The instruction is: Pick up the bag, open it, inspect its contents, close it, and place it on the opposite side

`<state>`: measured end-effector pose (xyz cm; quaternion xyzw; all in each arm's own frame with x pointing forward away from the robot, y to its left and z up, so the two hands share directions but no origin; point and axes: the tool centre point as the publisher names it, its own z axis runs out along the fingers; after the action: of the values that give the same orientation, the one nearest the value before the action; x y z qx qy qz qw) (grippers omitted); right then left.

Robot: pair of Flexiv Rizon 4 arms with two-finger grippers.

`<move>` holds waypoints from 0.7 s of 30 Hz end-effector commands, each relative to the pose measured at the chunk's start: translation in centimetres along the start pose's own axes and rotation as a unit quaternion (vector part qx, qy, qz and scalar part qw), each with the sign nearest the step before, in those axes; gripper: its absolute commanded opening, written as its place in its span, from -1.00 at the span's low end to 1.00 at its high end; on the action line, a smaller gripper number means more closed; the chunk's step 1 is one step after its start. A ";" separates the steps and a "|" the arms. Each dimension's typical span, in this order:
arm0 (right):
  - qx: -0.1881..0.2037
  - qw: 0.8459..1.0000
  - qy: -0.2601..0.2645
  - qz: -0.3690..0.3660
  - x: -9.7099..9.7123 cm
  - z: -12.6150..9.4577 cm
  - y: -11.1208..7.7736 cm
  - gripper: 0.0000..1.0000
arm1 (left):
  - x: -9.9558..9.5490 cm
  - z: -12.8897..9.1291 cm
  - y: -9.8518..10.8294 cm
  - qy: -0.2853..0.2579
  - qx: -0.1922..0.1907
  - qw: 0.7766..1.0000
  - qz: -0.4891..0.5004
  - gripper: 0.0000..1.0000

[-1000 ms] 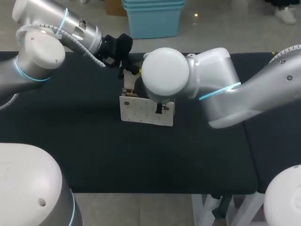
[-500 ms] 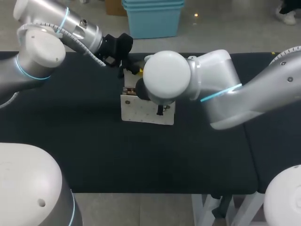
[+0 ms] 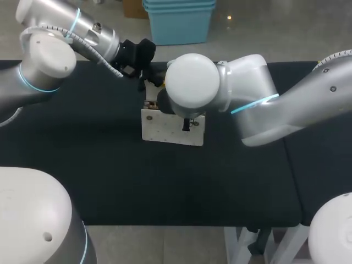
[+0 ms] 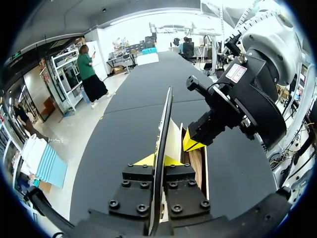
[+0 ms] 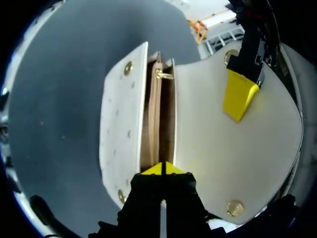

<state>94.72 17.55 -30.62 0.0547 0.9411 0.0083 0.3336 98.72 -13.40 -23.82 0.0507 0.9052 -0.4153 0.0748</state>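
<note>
— Left pincer point(image 4: 161, 161), how does it stand?
— Clamped on the flap point(image 4: 166, 116) of the white bag point(image 3: 168, 132). The flap runs edge-on between its two yellow tips, one on each face.
— And where is the bag?
— On the dark table point(image 3: 110, 165), around the middle and towards the far edge, between my two arms. The flap stands off the body, and the mouth point(image 5: 158, 114) gapes, showing a tan lining.
— The right pincer point(image 5: 161, 169)?
— Down at the rim of that mouth, its tips pressed together. Whether some thin wall of the bag is nipped between them, I cannot tell. In the head view the right arm's big white joint point(image 3: 192, 85) hides it.
— Anything else on the bag?
— Brass studs point(image 5: 128, 67) at the corners of the front panel and of the flap.
</note>
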 end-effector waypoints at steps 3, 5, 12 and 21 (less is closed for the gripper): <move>0.006 1.000 0.015 -0.001 0.8 1.2 0.6 -1.00 | 0.1 -0.1 0.1 -0.002 0.007 1.000 0.000 -1.00; 0.007 1.000 0.019 -0.001 1.0 1.3 0.5 -1.00 | 0.1 -0.1 0.1 -0.003 0.007 1.000 0.000 -1.00; 0.010 0.999 0.043 -0.003 1.7 0.7 -0.4 -1.00 | 0.2 -0.3 0.1 -0.007 0.008 1.000 0.001 -1.00; 0.015 0.993 0.114 -0.023 2.2 2.0 -0.7 -1.00 | 0.4 -0.3 0.3 -0.008 0.015 1.000 -0.002 -1.00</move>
<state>93.29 17.04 -32.93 0.0399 0.9673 -0.0091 0.2504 98.35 -13.31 -23.84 0.0464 0.9009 -0.4242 0.0791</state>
